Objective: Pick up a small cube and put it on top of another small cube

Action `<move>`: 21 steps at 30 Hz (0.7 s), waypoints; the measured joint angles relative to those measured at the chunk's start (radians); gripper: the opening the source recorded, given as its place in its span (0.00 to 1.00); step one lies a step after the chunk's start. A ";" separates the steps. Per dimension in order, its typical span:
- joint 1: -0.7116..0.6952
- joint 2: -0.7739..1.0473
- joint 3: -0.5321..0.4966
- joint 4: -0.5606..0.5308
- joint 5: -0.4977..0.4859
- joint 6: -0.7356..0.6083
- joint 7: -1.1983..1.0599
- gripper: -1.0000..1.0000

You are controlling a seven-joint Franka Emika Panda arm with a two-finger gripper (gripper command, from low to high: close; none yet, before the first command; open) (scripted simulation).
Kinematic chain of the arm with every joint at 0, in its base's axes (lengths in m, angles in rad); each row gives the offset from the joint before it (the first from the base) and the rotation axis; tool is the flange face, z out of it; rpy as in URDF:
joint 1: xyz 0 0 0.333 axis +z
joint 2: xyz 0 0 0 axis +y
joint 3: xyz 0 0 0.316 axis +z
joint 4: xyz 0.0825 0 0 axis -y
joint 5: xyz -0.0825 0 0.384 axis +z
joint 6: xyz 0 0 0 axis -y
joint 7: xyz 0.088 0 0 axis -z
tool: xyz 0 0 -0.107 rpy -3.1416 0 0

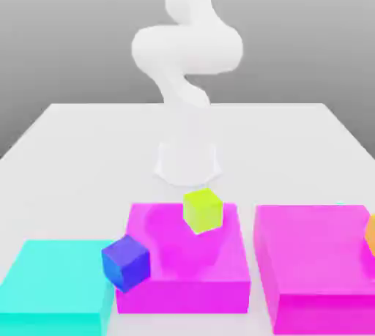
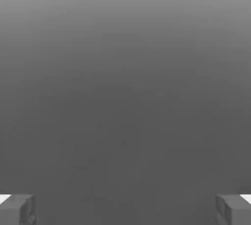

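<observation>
The dark blue small cube sits low at the front left corner of the middle magenta block, between it and the large cyan block. A thin light cyan sliver peeks over the far edge of the right magenta block; I cannot tell whether it is the small cube. The white arm rises behind the blocks. In the hand view my gripper is open, its grey fingertips far apart with nothing between them, facing plain grey.
A yellow-green small cube rests on the middle magenta block's far side. An orange small cube sits at the exterior view's right edge on the right magenta block. The arm's base stands on the white table behind the blocks.
</observation>
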 joint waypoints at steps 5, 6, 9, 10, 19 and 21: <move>0.144 0.118 -0.017 -0.050 0.004 0.066 -0.224 0.50; 0.170 0.141 -0.019 -0.060 0.006 0.078 -0.268 0.50; 0.249 0.210 -0.025 -0.089 0.013 0.116 -0.401 0.50; 0.275 0.233 -0.026 -0.098 0.015 0.129 -0.445 0.50; 0.489 0.439 -0.018 -0.185 0.042 0.243 -0.849 0.50; 0.531 0.485 -0.010 -0.204 0.049 0.268 -0.939 0.50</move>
